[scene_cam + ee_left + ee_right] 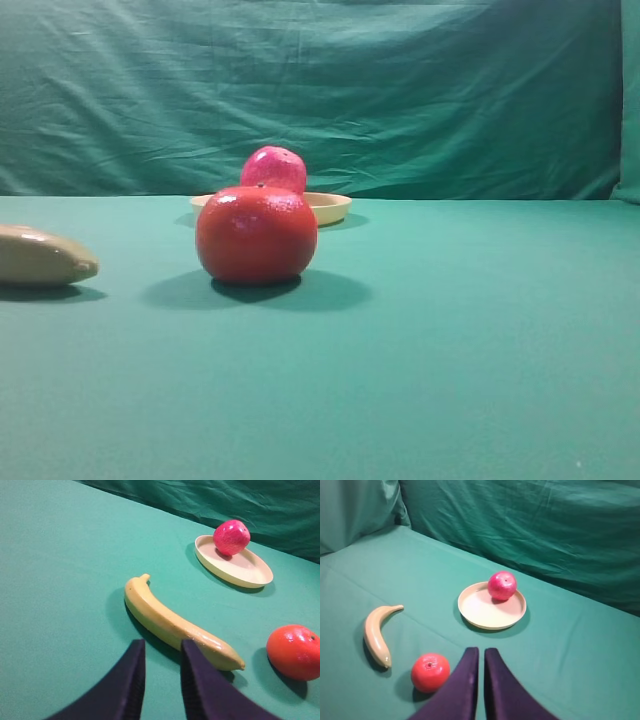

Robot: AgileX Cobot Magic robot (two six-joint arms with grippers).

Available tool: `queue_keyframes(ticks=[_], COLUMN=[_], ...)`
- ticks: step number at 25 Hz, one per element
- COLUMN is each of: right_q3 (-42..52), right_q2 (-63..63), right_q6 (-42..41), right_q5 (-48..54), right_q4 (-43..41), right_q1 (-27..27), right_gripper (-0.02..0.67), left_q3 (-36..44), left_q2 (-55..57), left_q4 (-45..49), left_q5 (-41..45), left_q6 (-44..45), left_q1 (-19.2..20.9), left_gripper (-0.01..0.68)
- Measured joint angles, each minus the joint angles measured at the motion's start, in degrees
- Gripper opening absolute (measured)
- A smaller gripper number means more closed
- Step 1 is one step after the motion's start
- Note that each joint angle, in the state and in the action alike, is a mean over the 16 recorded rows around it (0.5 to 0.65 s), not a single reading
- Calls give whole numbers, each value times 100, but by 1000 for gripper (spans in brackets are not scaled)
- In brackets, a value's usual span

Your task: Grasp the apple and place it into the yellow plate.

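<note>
From the high view, the tomato [257, 236] hides the lower part of my apple [274, 167] sitting in the yellow plate [335, 208]; my right gripper [479, 652] is clenched empty, my left gripper [161, 647] slightly parted.

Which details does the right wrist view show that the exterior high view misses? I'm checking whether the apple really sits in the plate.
Only right wrist: the apple resting inside the yellow plate near its far rim, the whole banana, and the shut right gripper.
Only exterior high: the tomato blocking the apple's base.
Both: apple, plate, tomato, banana, green cloth.
</note>
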Motion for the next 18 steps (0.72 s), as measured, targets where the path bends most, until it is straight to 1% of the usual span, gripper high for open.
queue_keyframes(ticks=[5, 9, 13, 18], right_q3=[124, 268, 604, 1340], right_q2=[-506, -799, -1098, -1559], right_q6=[121, 243, 372, 486], right_q5=[99, 91, -58, -462], right_q4=[-160, -316, -466, -577], right_q1=[-17, -141, -415, -944], right_gripper=[0, 0, 0, 0], left_q3=[0, 0, 0, 0], left_q2=[0, 0, 0, 0], left_q4=[0, 0, 0, 0], left_q5=[0, 0, 0, 0], left_q6=[0, 0, 0, 0], left_q1=[0, 0, 0, 0], left_gripper=[157, 157, 157, 157])
